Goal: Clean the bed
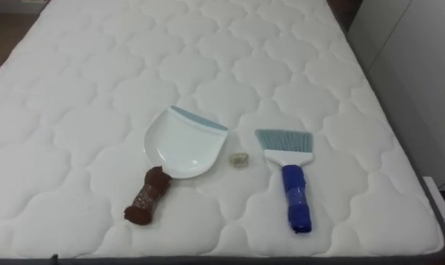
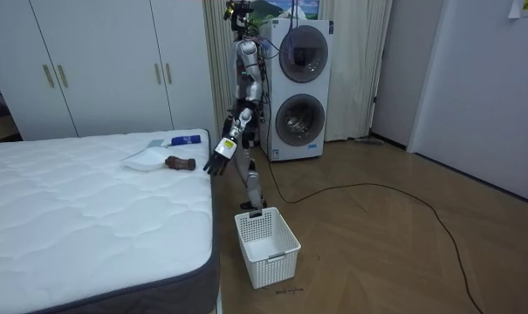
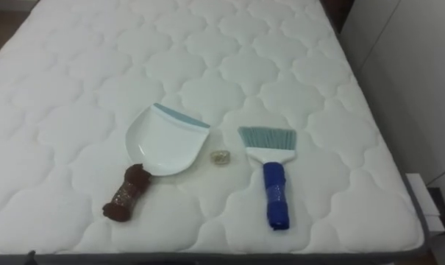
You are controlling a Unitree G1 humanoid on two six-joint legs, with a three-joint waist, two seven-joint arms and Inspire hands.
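The robot is standing at the end of the bed with the white quilted mattress point(image 1: 75, 88), facing along it, with the stacked white washing machines point(image 2: 300, 87) just behind it and a white plastic laundry basket point(image 2: 265, 246) sitting on the wooden floor point(image 2: 394, 253) near its feet. Its left hand point(image 2: 220, 162) is reaching out at the mattress edge, about level with the top surface, fingers loose and spread, holding nothing. On the mattress close in front of it, a white plastic dustpan with a grey-blue lip point(image 1: 182, 143) is lying flat, its handle wrapped in brown cloth point(image 1: 147, 197) pointing back toward the robot and its lip facing away. To the robot's right of it, a hand brush with pale blue bristles and a blue-wrapped handle point(image 1: 287, 158) is lying with the bristles pointing away and the handle toward the robot. A small crumpled yellowish scrap point(image 1: 239, 160) is sitting between the two, just beside the pan's right edge (I can't make out whether it is touching). White wardrobe doors point(image 2: 98, 61) are lining the wall beyond the bed.
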